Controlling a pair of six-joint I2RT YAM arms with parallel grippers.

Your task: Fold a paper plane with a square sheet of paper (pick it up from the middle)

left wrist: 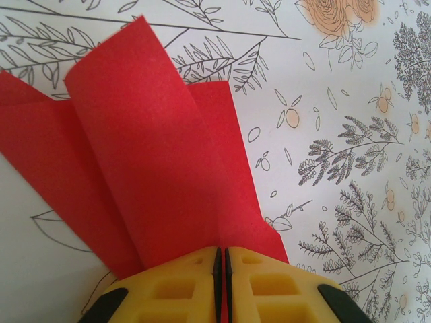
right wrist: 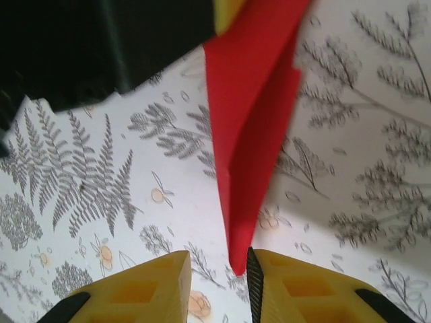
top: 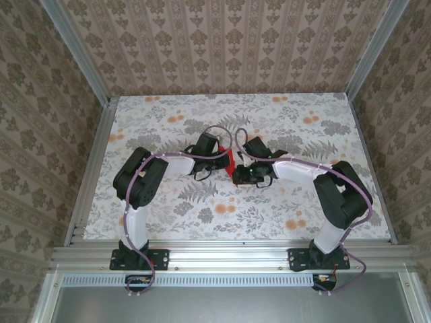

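Table [top: 168,202]: patterned cloth. Both arms reach in to its centre and meet there, left arm [top: 141,178] from 9 o'clock, right arm [top: 337,188] from 3 o'clock.

Red paper [top: 231,161]: sits between the two wrists at the table centre, already creased into a narrow, tapering shape. In the right wrist view the red paper [right wrist: 249,101] runs its long axis from 12 o'clock down to 6 o'clock, wide end far, point near. In the left wrist view the folded layers fan out toward 11–12 o'clock, above the cloth.

Left gripper [left wrist: 222,264]: jaws pressed together with only a hairline seam between them, pinching the base of the paper at 6 o'clock of its own view. This arm carries the paper.

Right gripper [right wrist: 217,270]: jaws parted by a modest gap. The paper's point hangs inside that gap, hard by the finger [right wrist: 269,282] on the 3 o'clock side. Contact there: cannot tell. No pinch visible.

Judgement: the next move turns on that point sitting between the right jaws. The right arm is nearer. The right one would need to centre on the tip before closing, or back off along 6 o'clock.
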